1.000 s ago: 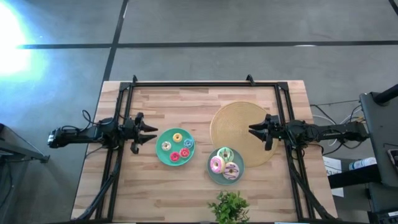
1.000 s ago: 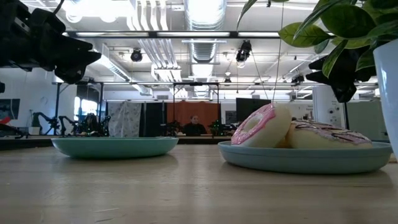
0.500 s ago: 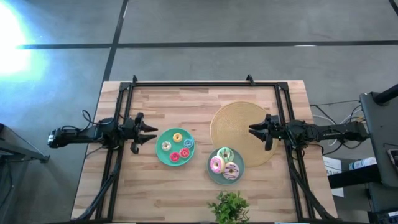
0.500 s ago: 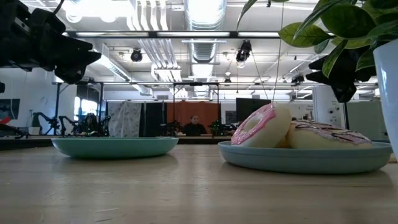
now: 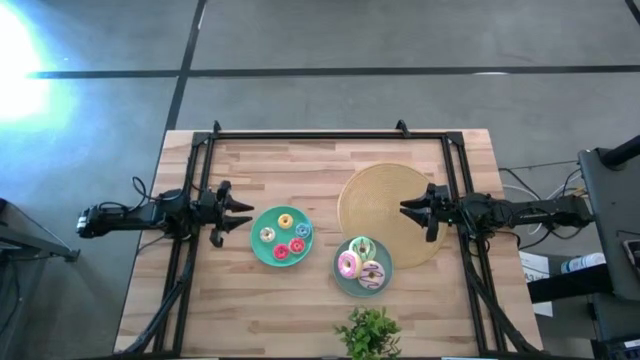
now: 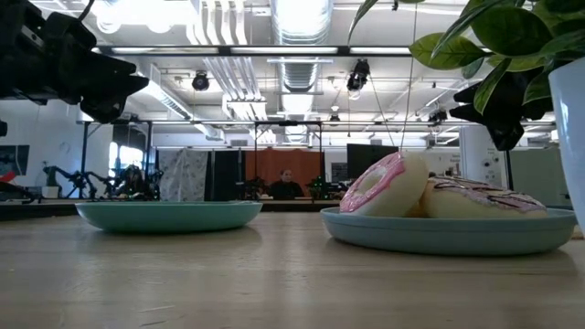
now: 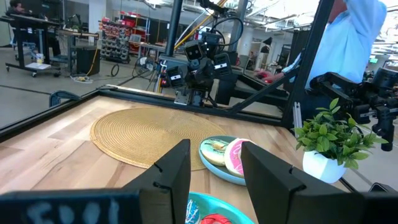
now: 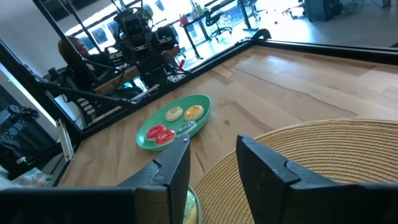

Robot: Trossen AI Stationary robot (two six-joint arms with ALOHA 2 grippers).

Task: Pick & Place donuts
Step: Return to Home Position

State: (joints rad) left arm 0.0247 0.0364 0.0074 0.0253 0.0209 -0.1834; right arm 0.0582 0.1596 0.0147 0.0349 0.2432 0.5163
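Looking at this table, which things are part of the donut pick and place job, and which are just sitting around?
Part of the job:
small donuts on the green plate
large iced donuts on the teal plate
left claw and right claw, both open and holding nothing

Just lying about:
woven mat
potted plant

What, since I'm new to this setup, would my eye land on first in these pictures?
Probably the colour: a green plate near the table's middle carries several small donuts, and a second plate beside it holds three large iced donuts. Next come the big round woven mat, bare on top, and the two open grippers, left gripper and right gripper, facing each other from opposite sides and holding nothing.
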